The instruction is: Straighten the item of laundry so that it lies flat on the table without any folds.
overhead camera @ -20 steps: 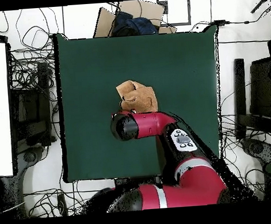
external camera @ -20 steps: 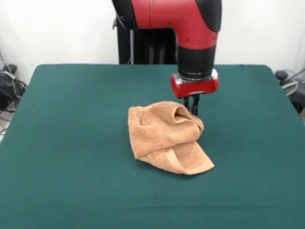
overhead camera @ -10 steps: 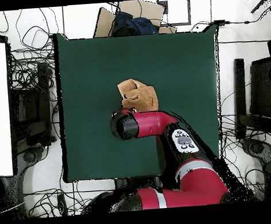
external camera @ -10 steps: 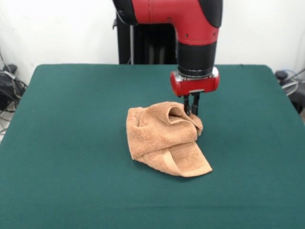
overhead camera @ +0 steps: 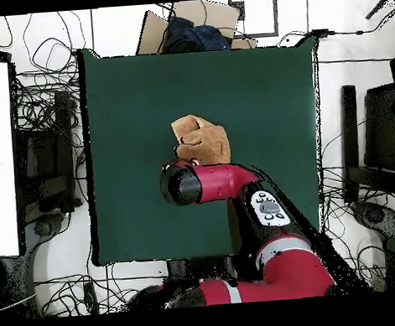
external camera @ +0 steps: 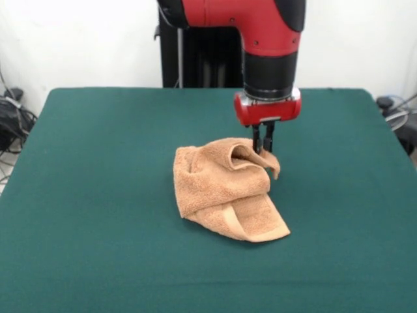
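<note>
The peach-orange terry hand towel (external camera: 225,192) lies crumpled near the middle of the dark green table (external camera: 98,195), folded over itself in several layers. A woven band runs along its near edge, where a flat corner points toward the front right of the front view. The upper right part of the cloth is pulled up into a small peak, with a loose flap hanging just beside it. The gripper (external camera: 262,145) comes straight down from the red wrist of the arm (external camera: 267,59) onto that peak, its two dark fingers (external camera: 257,138) close together and pinching the raised fold of towel between them (the very tips are buried in the cloth). In the overhead view the arm (overhead camera: 211,184) covers the gripper, and the towel (overhead camera: 201,138) shows just beyond it, well inside the table's edges (overhead camera: 129,99).
</note>
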`<state>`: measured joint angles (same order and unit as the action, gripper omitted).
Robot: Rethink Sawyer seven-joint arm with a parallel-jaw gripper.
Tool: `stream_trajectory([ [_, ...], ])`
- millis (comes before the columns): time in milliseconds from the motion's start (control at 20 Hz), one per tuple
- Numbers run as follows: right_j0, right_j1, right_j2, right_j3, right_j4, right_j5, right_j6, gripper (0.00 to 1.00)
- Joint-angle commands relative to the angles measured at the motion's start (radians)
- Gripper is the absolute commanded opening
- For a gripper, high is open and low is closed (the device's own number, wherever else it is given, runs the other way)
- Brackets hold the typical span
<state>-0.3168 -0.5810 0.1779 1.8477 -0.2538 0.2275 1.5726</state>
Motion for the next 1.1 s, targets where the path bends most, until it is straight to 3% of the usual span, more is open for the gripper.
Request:
stream_trajectory([
  [50, 0.024, -0.171, 0.054, 0.126, 0.102, 0.165, 0.183, 0.0],
  [400, 0.041, -0.318, 0.053, 0.178, 0.172, 0.308, 0.15, 0.0],
  [700, 0.047, -0.373, 0.045, 0.225, 0.205, 0.32, 0.154, 0.0],
  [1100, 0.116, -0.547, -0.031, 0.29, 0.254, 0.458, 0.181, 0.0],
])
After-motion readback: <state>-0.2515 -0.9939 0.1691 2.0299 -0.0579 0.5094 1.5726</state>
